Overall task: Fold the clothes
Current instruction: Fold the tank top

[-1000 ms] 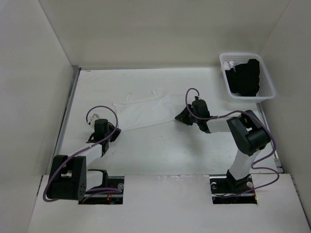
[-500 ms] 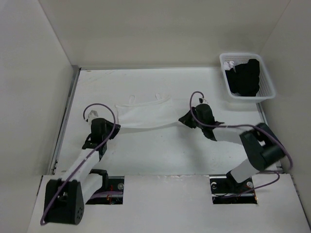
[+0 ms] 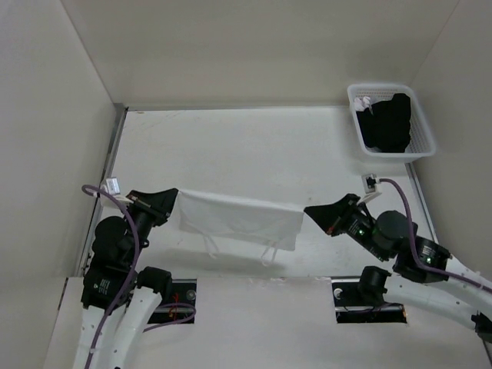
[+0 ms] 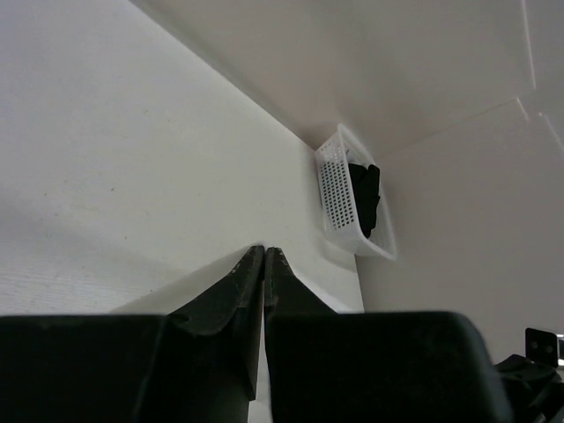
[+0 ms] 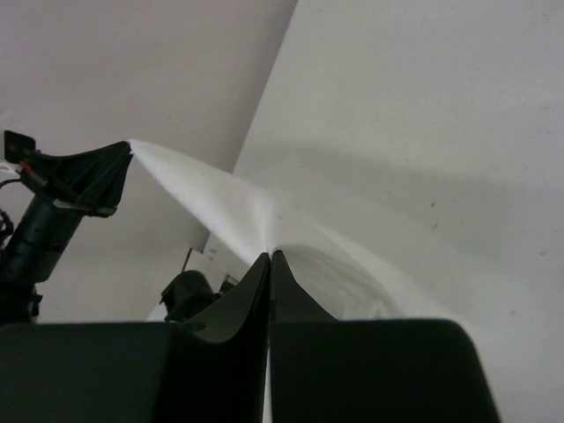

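The clothes, a small white camisole (image 3: 240,217), hang stretched in the air between my two grippers above the near part of the table. Its two thin straps (image 3: 211,244) dangle from the lower edge. My left gripper (image 3: 175,197) is shut on the left corner, and my right gripper (image 3: 307,210) is shut on the right corner. In the right wrist view the white fabric (image 5: 220,201) runs from my shut right gripper (image 5: 270,256) across to the left gripper (image 5: 122,157). In the left wrist view the left gripper (image 4: 263,250) is shut, and the cloth in it is hard to make out.
A white mesh basket (image 3: 384,154) with a black garment (image 3: 388,123) in it stands at the far right corner, and the basket (image 4: 335,189) also shows in the left wrist view. Walls close the table on the left, back and right.
Both arms have drawn back toward the near edge and risen, lifting the camisole off the table and flipping it so the straps hang down. The right gripper has shut on it.
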`<state>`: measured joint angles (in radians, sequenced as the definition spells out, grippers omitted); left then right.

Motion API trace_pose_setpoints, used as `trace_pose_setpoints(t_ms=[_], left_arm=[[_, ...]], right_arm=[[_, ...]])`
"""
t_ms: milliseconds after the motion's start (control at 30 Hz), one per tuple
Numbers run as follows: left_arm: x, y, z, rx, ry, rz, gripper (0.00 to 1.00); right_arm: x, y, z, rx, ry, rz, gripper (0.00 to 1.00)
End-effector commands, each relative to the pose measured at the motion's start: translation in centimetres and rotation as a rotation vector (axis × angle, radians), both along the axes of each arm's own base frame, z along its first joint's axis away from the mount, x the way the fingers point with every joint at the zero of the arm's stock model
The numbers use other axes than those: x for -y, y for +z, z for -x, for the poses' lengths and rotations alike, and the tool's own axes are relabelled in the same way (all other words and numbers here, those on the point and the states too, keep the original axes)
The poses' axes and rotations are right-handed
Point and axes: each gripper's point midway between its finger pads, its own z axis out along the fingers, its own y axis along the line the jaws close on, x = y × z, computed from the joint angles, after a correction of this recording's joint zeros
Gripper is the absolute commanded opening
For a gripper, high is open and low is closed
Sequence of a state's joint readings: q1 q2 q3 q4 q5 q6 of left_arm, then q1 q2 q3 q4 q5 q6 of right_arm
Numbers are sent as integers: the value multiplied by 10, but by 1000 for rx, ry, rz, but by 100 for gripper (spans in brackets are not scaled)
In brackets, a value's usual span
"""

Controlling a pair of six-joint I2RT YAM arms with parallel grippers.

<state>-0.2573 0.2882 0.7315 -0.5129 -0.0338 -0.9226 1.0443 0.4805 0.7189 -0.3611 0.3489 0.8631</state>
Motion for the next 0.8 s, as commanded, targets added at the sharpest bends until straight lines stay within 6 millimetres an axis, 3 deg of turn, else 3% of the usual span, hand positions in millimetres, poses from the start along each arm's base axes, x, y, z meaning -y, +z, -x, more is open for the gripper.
trace_pose_setpoints(t_ms=[0, 67, 167, 267, 433, 633, 767], left_arm=[[-2, -37, 13, -158, 2, -20, 0], [-1, -57, 5, -207, 6, -24, 0], [1, -91, -17, -282, 28, -40, 0], [1, -115, -49, -313, 59, -41, 1], [-5, -151, -125, -364, 125, -40, 1], [-3, -173, -201, -397, 146, -36, 1], [-1, -166, -222, -372, 150, -14, 1]], right_arm=[[16, -29, 2, -77, -85, 161, 2], [6, -39, -3, -79, -81, 210, 2], [-3, -63, -34, -92, -118, 274, 2], [-11, -86, -79, -116, -118, 241, 2], [-9, -126, -170, -195, -149, 235, 2], [-6, -154, -257, -260, -192, 252, 2], [-8, -152, -280, -263, -187, 238, 2]])
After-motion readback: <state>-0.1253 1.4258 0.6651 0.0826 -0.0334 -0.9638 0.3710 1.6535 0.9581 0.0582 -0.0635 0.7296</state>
